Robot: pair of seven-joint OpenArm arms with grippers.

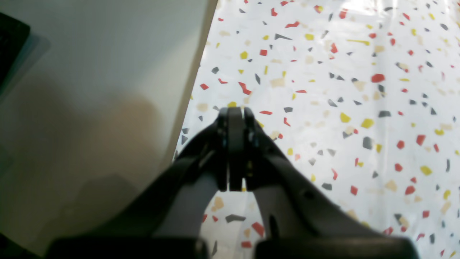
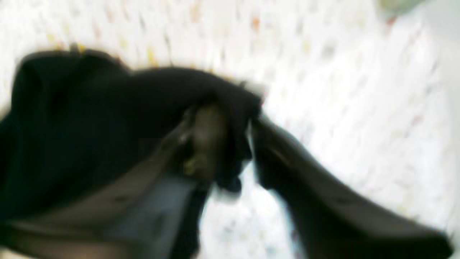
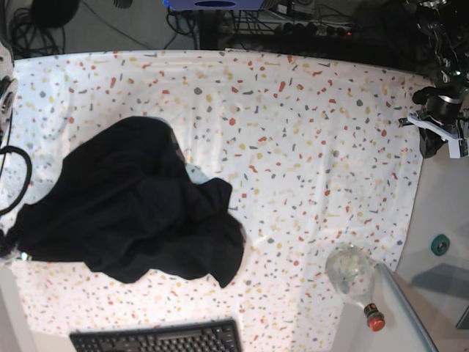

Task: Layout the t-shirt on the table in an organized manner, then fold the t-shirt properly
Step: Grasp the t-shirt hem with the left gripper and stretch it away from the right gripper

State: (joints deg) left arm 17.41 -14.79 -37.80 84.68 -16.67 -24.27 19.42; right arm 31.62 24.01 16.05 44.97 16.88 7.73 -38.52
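The black t-shirt [image 3: 139, 213] lies crumpled in a heap on the left half of the speckled table [image 3: 315, 147]. In the blurred right wrist view my right gripper [image 2: 239, 133] is opening on a fold of the t-shirt [image 2: 72, 126], with cloth bunched between the fingers. In the base view that gripper is hidden at the shirt's left corner by the frame edge. My left gripper [image 1: 235, 113] is shut and empty above the table's [image 1: 323, 108] edge. It shows at the far right of the base view [image 3: 440, 136], far from the shirt.
A black keyboard [image 3: 157, 339] lies at the front edge. A clear bottle with a red cap [image 3: 355, 279] lies at the front right corner. A plain grey surface [image 3: 447, 213] adjoins the table's right edge. A black cable loop [image 3: 15, 180] sits at the left edge.
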